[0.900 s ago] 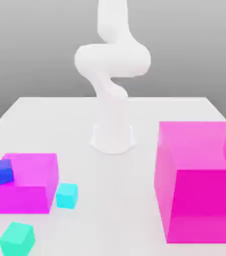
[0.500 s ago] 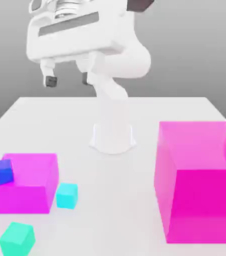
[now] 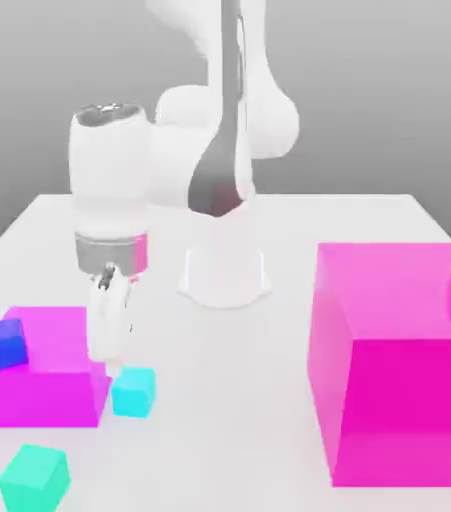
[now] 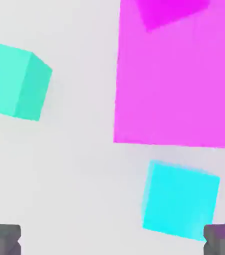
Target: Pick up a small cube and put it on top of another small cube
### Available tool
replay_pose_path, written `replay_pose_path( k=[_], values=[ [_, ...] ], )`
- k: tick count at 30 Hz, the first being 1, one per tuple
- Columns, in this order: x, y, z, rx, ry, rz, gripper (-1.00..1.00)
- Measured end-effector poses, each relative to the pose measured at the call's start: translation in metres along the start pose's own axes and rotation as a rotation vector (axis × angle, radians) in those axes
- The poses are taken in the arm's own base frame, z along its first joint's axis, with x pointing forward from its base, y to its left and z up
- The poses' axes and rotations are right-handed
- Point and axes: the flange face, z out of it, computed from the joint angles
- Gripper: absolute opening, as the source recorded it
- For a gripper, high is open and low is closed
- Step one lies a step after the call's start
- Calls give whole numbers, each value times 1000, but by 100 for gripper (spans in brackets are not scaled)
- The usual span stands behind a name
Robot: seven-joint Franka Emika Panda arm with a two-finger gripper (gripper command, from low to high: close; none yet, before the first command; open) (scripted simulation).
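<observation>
Above cyan cube (image 3: 134, 392): end effector (image 4: 112, 240) spread wide (magenta block (image 3: 44, 395) just beside cube).

cyan cube (image 4: 180, 200) near magenta block (image 4: 176, 79) | teal cube (image 4: 14, 79) apart | jaws (image 4: 112, 240) wide open

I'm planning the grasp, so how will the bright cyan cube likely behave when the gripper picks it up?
The cyan cube looks stiff, its edges straight and faces flat. Resting on a flat face, it probably won't roll. Its plain, smooth-looking sides might slip a little if gripped off-centre.
</observation>
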Motion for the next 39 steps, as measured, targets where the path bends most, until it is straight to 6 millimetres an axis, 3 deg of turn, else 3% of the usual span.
replay_pose_path(
  k=[7,8,14,17,23,24,28,31,35,39],
  values=[
    [4,6,62,-19,3,36,0],
    [5,6,69,-18,6,36,-100],
    [5,6,72,-15,7,36,-100],
    [4,5,57,-18,0,36,-100],
    [1,2,8,-14,5,31,-100],
    [-11,1,-2,-12,3,2,-100],
    [-89,12,-49,-4,-11,-189,-100],
    [-144,34,-89,-1,-23,-326,-100],
    [-212,89,-146,-3,-34,-529,-100],
    [-263,171,-202,-8,-33,-744,-100]
  ],
)
